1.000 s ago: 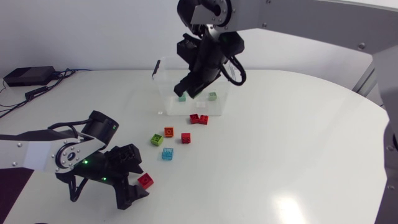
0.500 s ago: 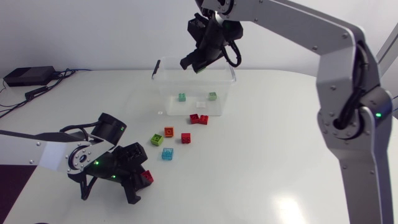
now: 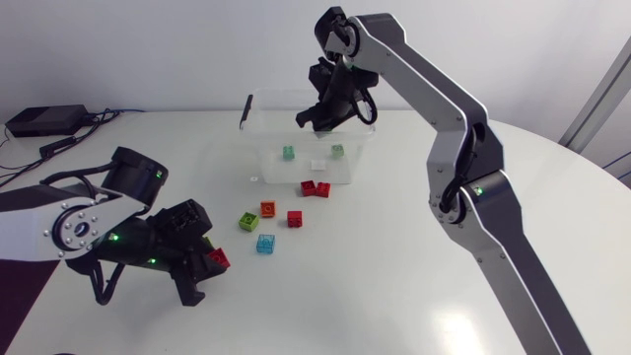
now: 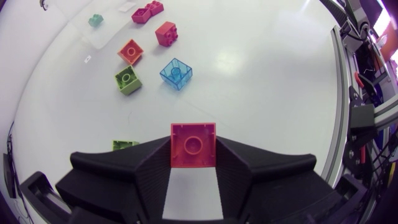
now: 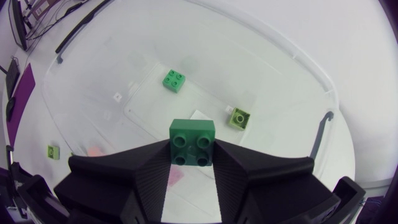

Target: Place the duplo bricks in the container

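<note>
White table (image 3: pixel 473 296) fills the head view, and the clear container (image 3: pixel 258 136) stands at its far middle. The right arm enters from the right and arches over, so the right gripper (image 3: pixel 314 120) hangs above the container's far side; from here I cannot see what it holds. On the container floor lie a green brick (image 3: pixel 288 153), a flat white label (image 3: pixel 317 165) and a pale green brick (image 3: pixel 337 151). Two dark red bricks sit side by side at the near wall, inside or outside I cannot tell. Nearer, loose on the table, are an orange brick (image 3: pixel 267 209), a lime brick (image 3: pixel 248 221), another red brick (image 3: pixel 295 218) and a clear blue brick (image 3: pixel 265 244). The left gripper (image 3: pixel 215 260) is at the near left, with a red brick (image 3: pixel 219 258) between its fingers.

The left wrist view shows both fingers pressed against the red brick from two sides. Ahead lies the clear blue brick, then lime and orange, then another red brick, with the pair of red bricks farthest. A small lime piece (image 4: pixel 124 145) peeks out beside one finger, mostly hidden.

The right wrist view shows that gripper clamped on a dark green brick (image 5: pixel 193 142), four studs up, over the open container. Beneath it the green and pale green bricks and the white label lie apart on the floor.
</note>
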Robot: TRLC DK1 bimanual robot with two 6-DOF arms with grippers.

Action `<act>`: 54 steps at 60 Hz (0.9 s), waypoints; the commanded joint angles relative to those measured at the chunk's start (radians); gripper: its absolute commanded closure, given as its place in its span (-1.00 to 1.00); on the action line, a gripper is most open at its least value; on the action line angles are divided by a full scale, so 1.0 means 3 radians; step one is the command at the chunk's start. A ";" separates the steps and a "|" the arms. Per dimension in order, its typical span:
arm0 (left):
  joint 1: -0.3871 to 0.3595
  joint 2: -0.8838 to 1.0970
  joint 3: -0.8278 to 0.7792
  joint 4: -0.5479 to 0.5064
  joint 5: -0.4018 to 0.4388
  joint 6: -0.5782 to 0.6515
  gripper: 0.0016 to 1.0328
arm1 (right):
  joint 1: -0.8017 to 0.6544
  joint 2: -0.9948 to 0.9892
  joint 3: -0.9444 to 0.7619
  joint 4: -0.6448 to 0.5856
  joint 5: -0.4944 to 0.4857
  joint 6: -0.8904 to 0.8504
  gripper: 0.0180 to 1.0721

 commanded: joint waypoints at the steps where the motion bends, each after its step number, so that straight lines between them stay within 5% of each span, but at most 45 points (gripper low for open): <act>1: 0.0019 -0.0084 0.0150 -0.0060 0.0034 0.0002 0.51 | 0.0011 -0.0221 -0.0091 -0.0002 -0.0016 0.0103 0.34; 7: 0.0019 -0.0089 0.0257 -0.0127 0.0034 -0.0024 0.51 | -0.0045 -0.0206 -0.0209 -0.0094 -0.0098 0.0098 -0.62; 11: 0.0019 -0.0130 0.0303 -0.0163 0.0034 -0.0029 0.51 | -0.0081 -0.0252 -0.0270 -0.0120 -0.0190 0.0098 -0.89; 29: -0.0007 -0.0176 0.0533 -0.0285 0.0034 -0.0085 0.49 | -0.0050 -0.0773 -0.0633 -0.0140 -0.0303 0.0103 -0.90; 54: -0.0053 0.0121 0.1300 -0.0198 0.0034 -0.0264 0.46 | 0.0180 -0.1663 -0.2039 -0.0263 -0.0548 0.0175 -0.90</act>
